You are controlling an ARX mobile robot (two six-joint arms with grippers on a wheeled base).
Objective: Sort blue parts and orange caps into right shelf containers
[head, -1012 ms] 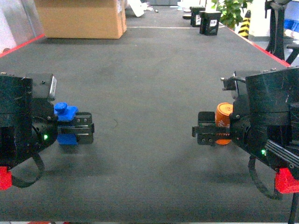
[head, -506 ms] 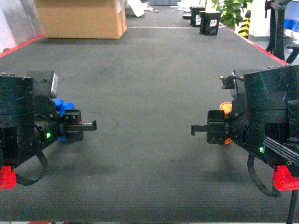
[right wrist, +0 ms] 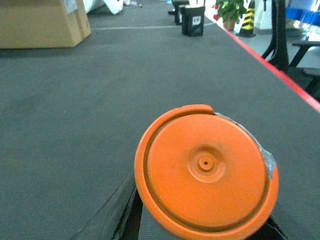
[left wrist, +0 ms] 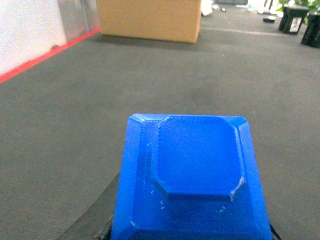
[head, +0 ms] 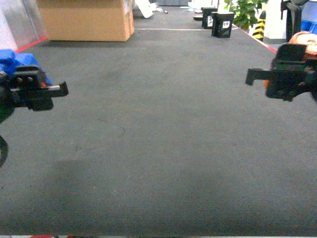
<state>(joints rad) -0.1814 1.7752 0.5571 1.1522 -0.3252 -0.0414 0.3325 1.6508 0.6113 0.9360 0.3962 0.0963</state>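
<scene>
Gripping a blue part (left wrist: pixel 192 180), the left gripper (head: pixel 37 89) at the left edge of the head view, raised above the dark grey floor (head: pixel 158 148). Filling the lower half of the left wrist view with that part's broad face: a raised octagonal panel on a bevelled square block, fingers mostly hidden beneath it. Showing only as a blue patch behind the black fingers in the head view, so the exact hold is hard to make out there.

Clamping an orange cap (right wrist: pixel 206 172), the right gripper (head: pixel 277 82) at the right edge of the head view, likewise lifted off the floor. Facing the right wrist camera end-on: a round flat disc with a small central dimple, a shallow rim and a sliver of clear tape at its right edge. Peeking out as an orange curve above and behind the gripper body in the head view.

Sitting far back on the left, a large cardboard box (head: pixel 84 20). Standing further right at the back, two black bins (head: pixel 217 21), a potted plant (head: pixel 246 12) and a yellow-and-black striped post (head: pixel 259 26). Running along both floor edges, a red line (right wrist: pixel 272 65).
</scene>
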